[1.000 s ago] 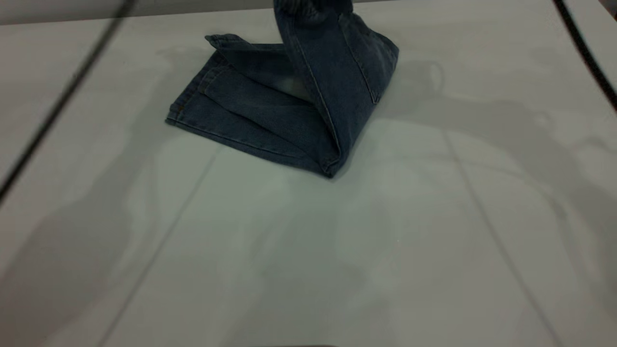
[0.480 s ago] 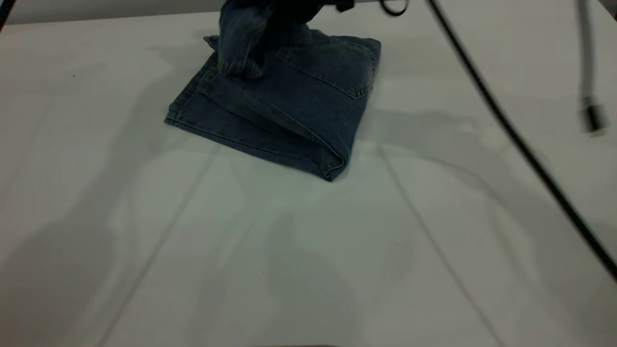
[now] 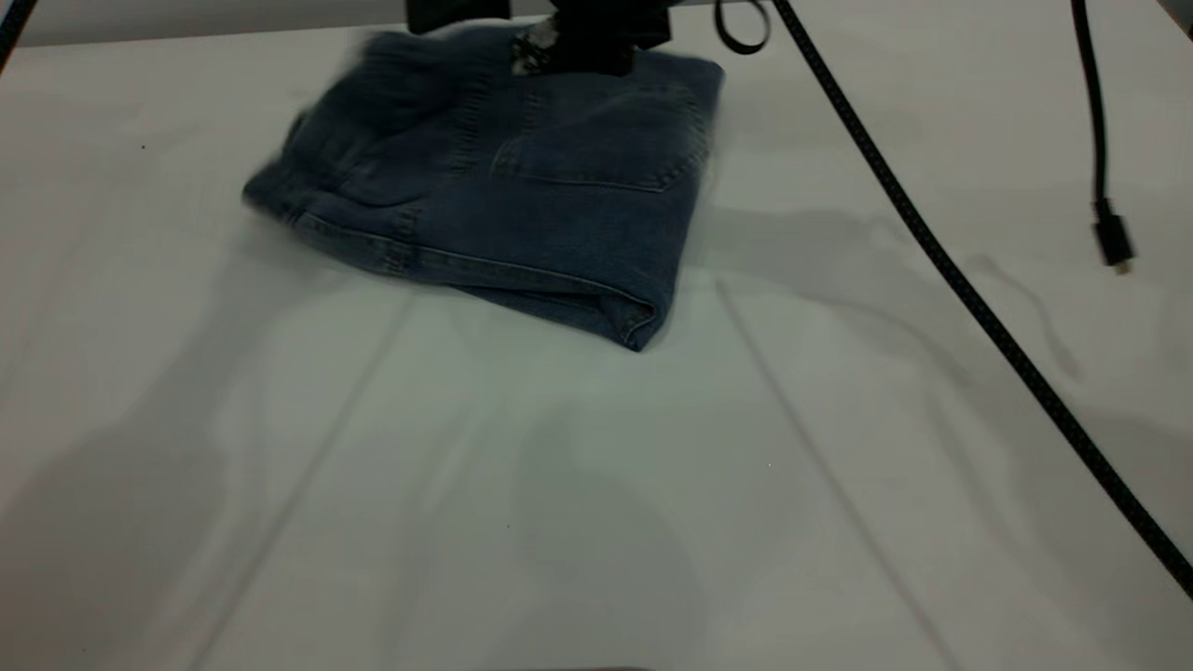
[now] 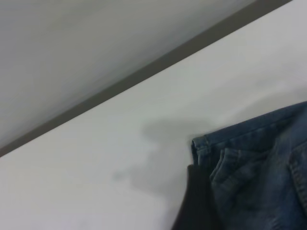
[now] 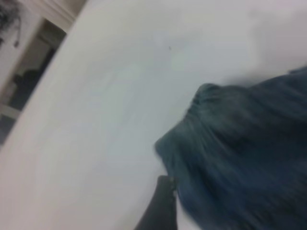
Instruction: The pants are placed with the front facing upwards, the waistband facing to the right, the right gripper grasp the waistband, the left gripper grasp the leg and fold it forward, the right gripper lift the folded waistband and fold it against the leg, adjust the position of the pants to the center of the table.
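At the table's [image 3: 839,522] far edge, folded pants [image 3: 522,196], right tool [image 3: 582,47] over their rear, grip state unclear

The pants [image 3: 522,196], short blue denim with tan stitching, lie folded into a thick bundle on the far middle of the white table [image 3: 596,485]. A patch pocket faces up on top. The gathered waistband [image 3: 317,177] lies at the left end, the fold edge at the right.

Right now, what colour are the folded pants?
Dark blue denim pants, seen best in the exterior view.
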### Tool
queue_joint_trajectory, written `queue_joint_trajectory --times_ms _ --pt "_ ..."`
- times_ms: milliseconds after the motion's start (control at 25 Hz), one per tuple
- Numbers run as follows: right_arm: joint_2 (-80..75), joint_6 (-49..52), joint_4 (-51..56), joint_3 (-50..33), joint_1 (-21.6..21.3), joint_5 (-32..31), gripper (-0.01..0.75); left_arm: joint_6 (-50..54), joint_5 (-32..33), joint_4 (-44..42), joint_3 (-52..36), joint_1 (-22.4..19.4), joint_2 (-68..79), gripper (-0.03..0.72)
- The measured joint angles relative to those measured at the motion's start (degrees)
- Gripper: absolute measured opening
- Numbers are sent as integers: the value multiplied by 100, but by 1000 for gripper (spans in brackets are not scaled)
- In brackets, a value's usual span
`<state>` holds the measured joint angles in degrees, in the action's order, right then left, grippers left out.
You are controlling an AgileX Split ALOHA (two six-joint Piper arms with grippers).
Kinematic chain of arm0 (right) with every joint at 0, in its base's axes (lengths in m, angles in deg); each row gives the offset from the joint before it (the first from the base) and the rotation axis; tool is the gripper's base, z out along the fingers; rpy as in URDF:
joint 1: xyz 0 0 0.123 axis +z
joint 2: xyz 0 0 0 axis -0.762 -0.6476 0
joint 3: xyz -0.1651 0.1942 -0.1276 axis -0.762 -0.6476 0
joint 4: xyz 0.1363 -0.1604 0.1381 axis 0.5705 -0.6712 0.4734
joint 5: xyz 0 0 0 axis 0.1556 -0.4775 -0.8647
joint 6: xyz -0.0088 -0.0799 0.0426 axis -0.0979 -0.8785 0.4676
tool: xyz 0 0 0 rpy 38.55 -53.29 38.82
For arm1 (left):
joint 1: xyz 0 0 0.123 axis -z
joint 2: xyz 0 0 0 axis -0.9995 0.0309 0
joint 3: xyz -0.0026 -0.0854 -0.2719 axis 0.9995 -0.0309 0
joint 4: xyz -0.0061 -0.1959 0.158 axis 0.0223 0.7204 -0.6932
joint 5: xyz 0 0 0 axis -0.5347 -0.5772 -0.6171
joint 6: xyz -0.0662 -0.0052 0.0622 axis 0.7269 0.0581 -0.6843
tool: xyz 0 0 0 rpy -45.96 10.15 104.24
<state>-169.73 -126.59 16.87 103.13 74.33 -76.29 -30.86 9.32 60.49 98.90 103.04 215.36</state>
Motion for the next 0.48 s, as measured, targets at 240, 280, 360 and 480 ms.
queue_joint_trajectory --times_ms 240,280,360,480 --pt "369 1530 -2133 0 -662 -425 671 -346 0 57 0 0 0 500" --pt "480 1814 -2442 0 -818 -578 665 -442 0 135 0 0 12 500" --pt "695 2303 -3082 0 -1107 -851 648 -624 0 320 -29 0 53 500" --pt "940 2966 -3626 0 -1412 -1206 622 -986 0 511 -516 8 90 500"
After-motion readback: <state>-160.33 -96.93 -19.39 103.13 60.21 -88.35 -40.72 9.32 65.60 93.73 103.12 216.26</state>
